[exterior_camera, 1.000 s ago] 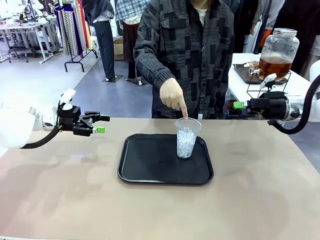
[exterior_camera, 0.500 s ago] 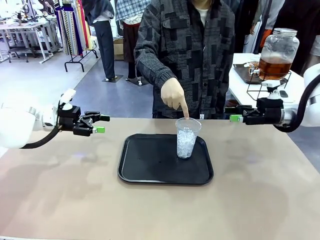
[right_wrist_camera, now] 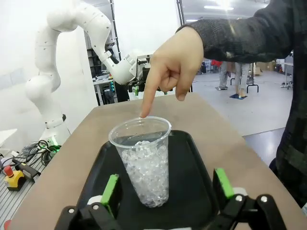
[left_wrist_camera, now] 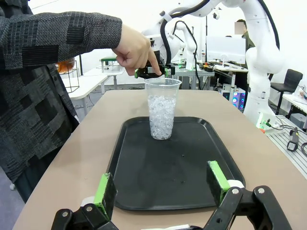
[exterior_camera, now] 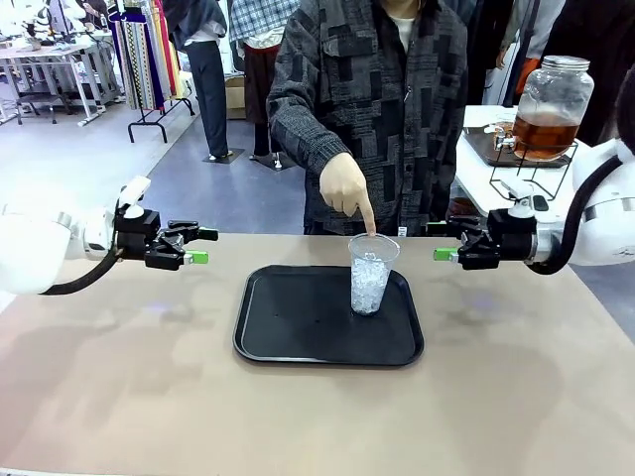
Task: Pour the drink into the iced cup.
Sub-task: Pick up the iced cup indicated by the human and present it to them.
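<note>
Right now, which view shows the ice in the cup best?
The right wrist view: the iced cup stands close and large, the ice pieces distinct through the clear wall. The left wrist view shows it farther off on the black tray; the front view shows it small, under the person's pointing finger.

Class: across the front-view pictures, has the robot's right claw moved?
Yes. The right claw has slid leftward, nearer the clear plastic cup of crushed ice, which stands unmoved on the black rectangular tray.

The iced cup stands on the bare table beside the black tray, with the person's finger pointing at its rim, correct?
No: the iced cup stands on the black tray, not beside it, as the front view shows. The person's finger does point at its rim.
</note>
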